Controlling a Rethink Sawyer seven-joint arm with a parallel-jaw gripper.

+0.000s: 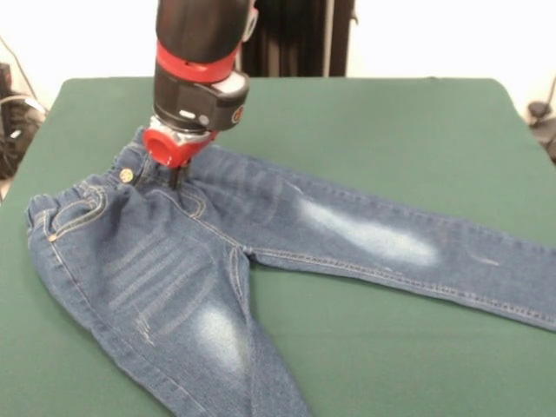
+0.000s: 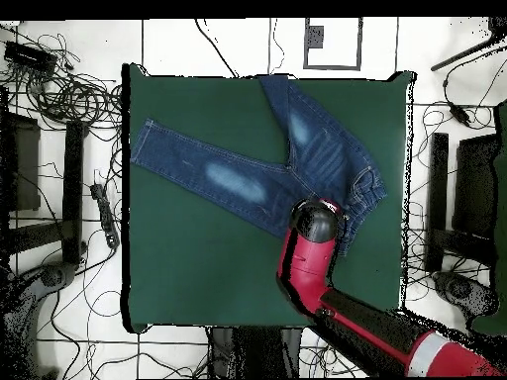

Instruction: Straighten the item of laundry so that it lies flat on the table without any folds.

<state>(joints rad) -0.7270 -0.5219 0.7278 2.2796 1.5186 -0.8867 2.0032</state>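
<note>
My gripper (image 1: 178, 178) is down on the waistband of the jeans (image 1: 261, 252), just beside the brass button (image 1: 127, 175), on the side toward the fly. The dark tips press into the denim at the top of the fly, but I cannot tell whether my jaws are apart, together or clamped on cloth; the red collar above them hides the gap. From overhead my red and black arm (image 2: 327, 287) covers that part of the waistband completely.

The jeans (image 2: 267, 163) lie front side up on the green tabletop (image 1: 365, 113), spread open in a wide V from the waistband. One leg runs long and fairly smooth away from the waistband, with a whitish faded patch (image 1: 373, 236) on its thigh. The other leg angles off and passes over the tabletop's edge, so its cuff is out of sight; it carries a second faded patch (image 1: 221, 334) and some creased whisker lines near the hip. The waistband end looks bunched and slightly rumpled around the pocket (image 1: 74, 213) beside the button.
</note>
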